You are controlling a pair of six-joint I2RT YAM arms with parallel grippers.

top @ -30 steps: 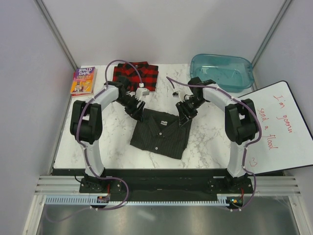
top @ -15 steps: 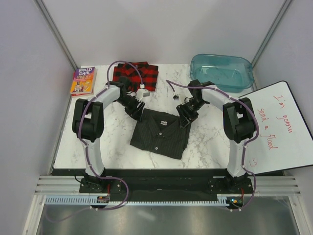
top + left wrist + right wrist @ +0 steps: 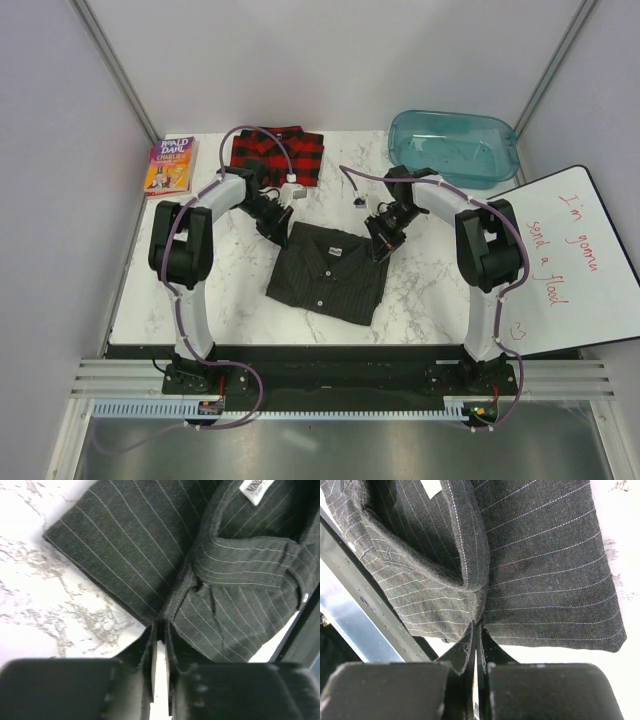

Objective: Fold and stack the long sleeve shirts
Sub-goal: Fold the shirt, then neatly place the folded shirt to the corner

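We grip the folded charcoal shirt [image 3: 325, 275] at frame centre, left gripper [image 3: 280, 228] and right gripper [image 3: 381, 243] both clamped on its top corners. Next, we judge, comes the opening of both grippers.

We see bright, even overhead light on the white desk [image 3: 240, 290], with only soft, short shadows beneath the arms. The steel sheet [image 3: 320, 450] at six o'clock shows dull glare. In both wrist views the fingers [image 3: 135, 655] at six o'clock are dark and blurred; the pinstriped shirt [image 3: 130, 545] is sharp.
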